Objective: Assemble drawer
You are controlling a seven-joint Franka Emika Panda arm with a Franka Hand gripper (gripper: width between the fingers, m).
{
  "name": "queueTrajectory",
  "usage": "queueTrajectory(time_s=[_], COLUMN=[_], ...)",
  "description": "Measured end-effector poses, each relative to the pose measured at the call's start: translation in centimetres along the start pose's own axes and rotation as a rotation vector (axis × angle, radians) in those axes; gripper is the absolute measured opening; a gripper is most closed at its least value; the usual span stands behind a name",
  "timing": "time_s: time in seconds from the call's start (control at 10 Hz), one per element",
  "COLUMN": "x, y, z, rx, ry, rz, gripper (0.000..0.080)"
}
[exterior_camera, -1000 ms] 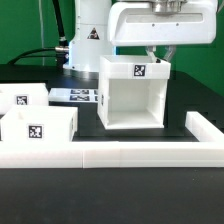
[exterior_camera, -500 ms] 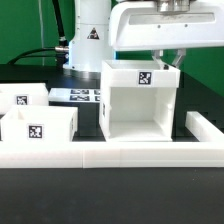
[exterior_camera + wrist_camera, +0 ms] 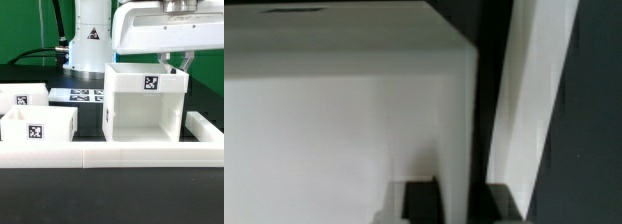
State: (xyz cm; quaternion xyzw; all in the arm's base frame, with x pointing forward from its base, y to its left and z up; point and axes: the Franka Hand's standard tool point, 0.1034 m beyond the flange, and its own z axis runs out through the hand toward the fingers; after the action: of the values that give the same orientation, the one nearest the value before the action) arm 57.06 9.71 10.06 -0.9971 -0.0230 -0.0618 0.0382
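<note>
The drawer's big white casing [image 3: 145, 105] stands upright with its open side facing the front and a marker tag [image 3: 152, 83] on its top edge. It is right of centre in the exterior view, just behind the long low wall. My gripper [image 3: 181, 66] comes down from above and is shut on the casing's right wall. In the wrist view my gripper [image 3: 461, 203] has one dark finger [image 3: 420, 203] on each side of that thin wall [image 3: 452, 120]. Two small white trays [image 3: 38, 126] [image 3: 22, 98] with tags sit at the exterior view's left.
The long low white wall [image 3: 110, 155] runs along the front and turns back at the exterior view's right [image 3: 205, 128]. The marker board [image 3: 78, 95] lies flat behind the trays. The robot base [image 3: 88, 40] stands at the back.
The casing has shifted toward the exterior view's right with my gripper holding its right wall. The trays and marker board have not moved.
</note>
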Motion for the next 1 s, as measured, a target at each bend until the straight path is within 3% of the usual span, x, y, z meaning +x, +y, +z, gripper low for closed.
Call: queueTrajectory(time_s=[0.4,1.0], x=[0.0,0.3], y=[-0.1,-0.9], z=[-0.1,0.1], rx=[0.001,0.016], ry=[0.002,0.017], rz=[0.029,0.492], gripper=[0.0038,0.0039])
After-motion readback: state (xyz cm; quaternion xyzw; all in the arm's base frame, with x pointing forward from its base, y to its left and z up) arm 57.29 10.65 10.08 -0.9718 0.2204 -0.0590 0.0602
